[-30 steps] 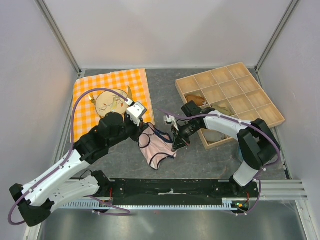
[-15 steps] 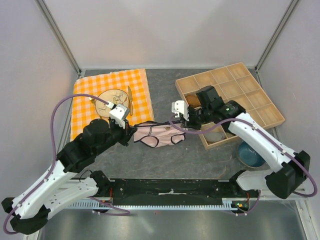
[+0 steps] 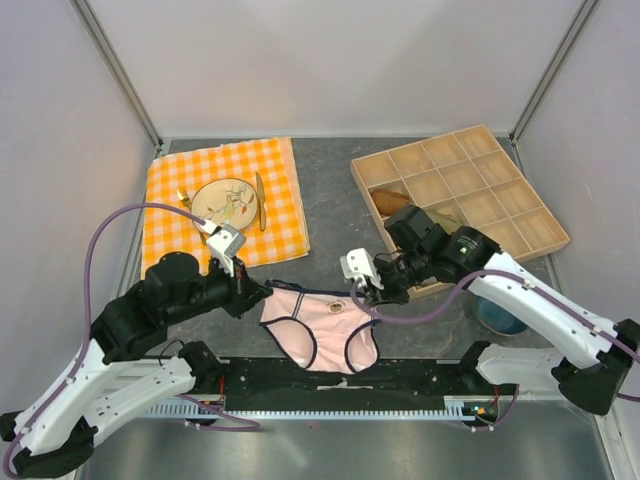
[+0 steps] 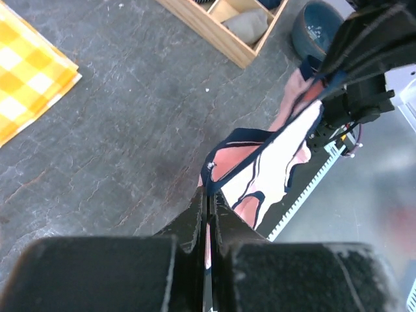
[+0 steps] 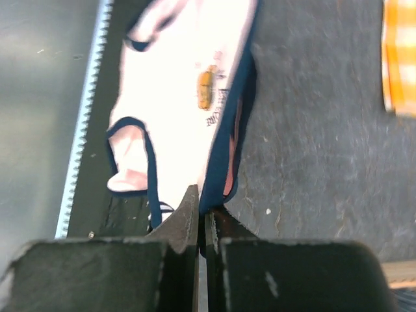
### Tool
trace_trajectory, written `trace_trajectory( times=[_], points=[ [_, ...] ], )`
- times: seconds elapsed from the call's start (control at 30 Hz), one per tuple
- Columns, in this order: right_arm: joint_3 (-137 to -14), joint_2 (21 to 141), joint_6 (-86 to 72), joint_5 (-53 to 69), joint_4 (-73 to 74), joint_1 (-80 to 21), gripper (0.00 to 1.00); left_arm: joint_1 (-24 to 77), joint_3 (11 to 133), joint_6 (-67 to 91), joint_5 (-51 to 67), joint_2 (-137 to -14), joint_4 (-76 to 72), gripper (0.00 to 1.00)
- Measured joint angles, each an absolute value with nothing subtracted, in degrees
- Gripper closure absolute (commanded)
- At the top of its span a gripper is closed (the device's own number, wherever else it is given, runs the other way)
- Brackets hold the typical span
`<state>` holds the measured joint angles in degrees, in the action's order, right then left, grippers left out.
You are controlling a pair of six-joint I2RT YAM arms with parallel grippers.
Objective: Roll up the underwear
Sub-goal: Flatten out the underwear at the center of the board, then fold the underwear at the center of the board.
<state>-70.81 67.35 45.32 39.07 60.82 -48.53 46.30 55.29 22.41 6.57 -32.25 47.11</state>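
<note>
Pale walls [image 3: 330,60] enclose a dark grey, stone-patterned tabletop [image 3: 330,180].

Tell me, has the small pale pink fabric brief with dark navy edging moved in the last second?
Yes. The pink brief has shifted nearward, away from the orange checked cloth, and now overlaps the black base rail.

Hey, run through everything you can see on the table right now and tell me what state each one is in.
underwear: unrolled, spread open, stretched between both end effectors
left end effector: shut on one waistband corner
right end effector: shut on the other corner
wooden tray: mostly empty, rolled garments in a few compartments
checkered cloth: laid flat
plate: on the cloth
blue bowl: upright, partly hidden by right arm
</note>
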Motion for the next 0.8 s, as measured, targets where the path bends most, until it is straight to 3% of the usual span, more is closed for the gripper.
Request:
trace_trajectory(
  times=[0.07, 0.1, 0.13, 0.17, 0.2, 0.27, 0.37, 0.47, 0.6, 0.8],
  points=[
    [-67.59, 68.25, 40.21, 37.36, 55.96, -46.22, 0.89, 46.3, 54.52, 22.83, 6.26, -33.28, 46.5, 0.98],
    [-66.06, 70.15, 37.43, 36.12, 53.34, -44.25, 0.76, 46.26, 53.32, 22.92, 5.67, -34.46, 45.06, 0.98],
    [-65.43, 72.84, 34.89, 34.76, 51.2, -42.0, 0.72, 46.09, 51.92, 22.92, 4.84, -36.67, 43.55, 0.93],
    [-65.28, 76.51, 32.58, 33.36, 48.71, -39.4, 0.68, 45.36, 50.57, 22.92, 4.49, -40.12, 41.6, 0.81],
    [-65.3, 79.83, 31.07, 31.92, 46.76, -37.56, 0.58, 44.05, 49.21, 22.9, 4.34, -44.21, 39.07, 0.74],
    [-65.63, 87.02, 28.51, 28.6, 42.72, -33.67, 0.5, 39.83, 47.03, 22.85, 4.75, -54.89, 33.65, 0.57],
    [-66.04, 94.83, 26.2, 22.85, 38.09, -29.67, 0.32, 32.99, 46.33, 22.61, 3.97, -70.08, 27.51, 0.48],
    [-66.17, 95.29, 25.26, 19.29, 36.23, -28.49, 0.02, 28.93, 46.41, 22.52, 1.32, -76.62, 25.23, 0.41],
    [-66.15, 89.27, 27.97, 18.7, 34.0, -28.67, 0.02, 28.42, 48.66, 21.8, -0.19, -73.76, 24.14, 0.4],
    [-56.62, 72.95, 34.7, 30.35, 27.86, -28.69, 0.05, 28.47, 46.94, 21.61, 5.19, -61.28, 21.26, 0.39]
  ],
)
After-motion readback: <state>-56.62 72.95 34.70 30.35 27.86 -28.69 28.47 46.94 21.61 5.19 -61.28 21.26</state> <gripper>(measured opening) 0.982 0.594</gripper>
